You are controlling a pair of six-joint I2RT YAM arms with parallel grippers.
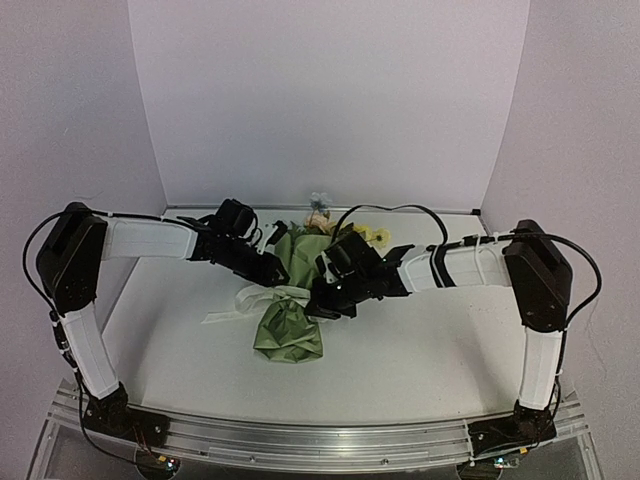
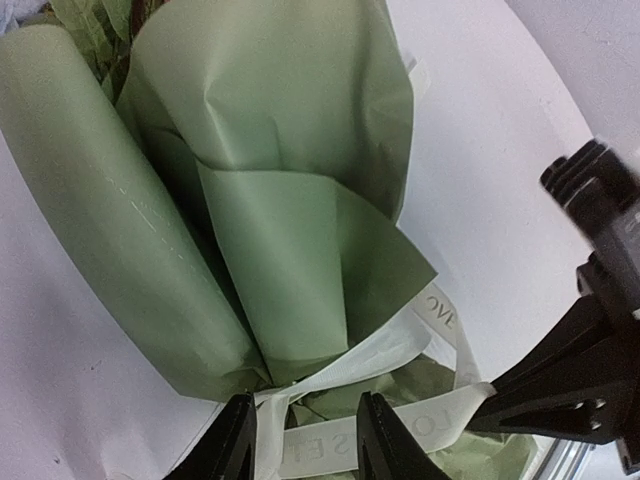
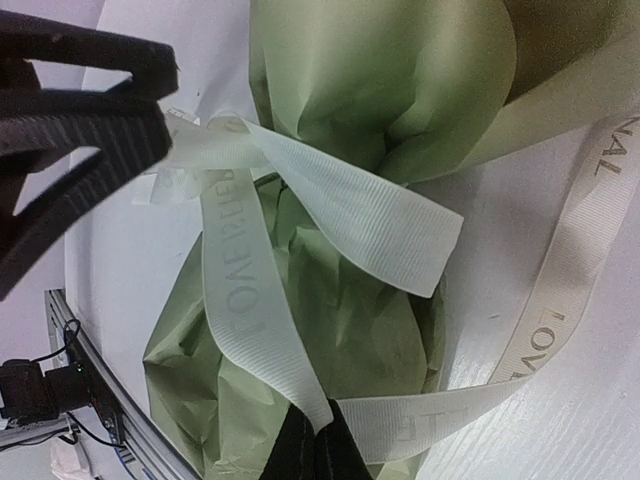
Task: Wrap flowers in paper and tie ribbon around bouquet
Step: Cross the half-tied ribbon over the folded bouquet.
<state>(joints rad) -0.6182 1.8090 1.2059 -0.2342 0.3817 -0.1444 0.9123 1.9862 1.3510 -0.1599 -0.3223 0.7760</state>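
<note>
On the near side of the bouquet (image 1: 290, 305) a metal rail (image 1: 330, 437) runs along the edge of the counter (image 1: 420, 350), with both arm bases bolted to it. The bouquet lies flat on the white counter, its crumpled narrow end toward the rail and its open end pointing away from me.

The cream ribbon (image 1: 238, 300), printed with small letters, goes around the bouquet's waist where the olive paper (image 2: 270, 150) is gathered. Loose lengths trail onto the counter at the bouquet's left.

The right fingers (image 3: 315, 452) come in from the bouquet's right. They are pinched tight on one strand of ribbon above the crumpled lower end. The left fingers (image 1: 274, 272) reach in from the bouquet's left at the same waist. They stand a narrow way apart with the ribbon crossing lying between them, and neither visibly presses on it.

Both arms crowd over the bouquet's middle and hide much of the wrap from above. Past them the paper opens into broad overlapping folds. The flowers (image 1: 320, 218) poke out of the bouquet's far end, yellow blooms with a pinkish and a grey-blue one. The pale back wall (image 1: 330, 100) rises just behind them.
</note>
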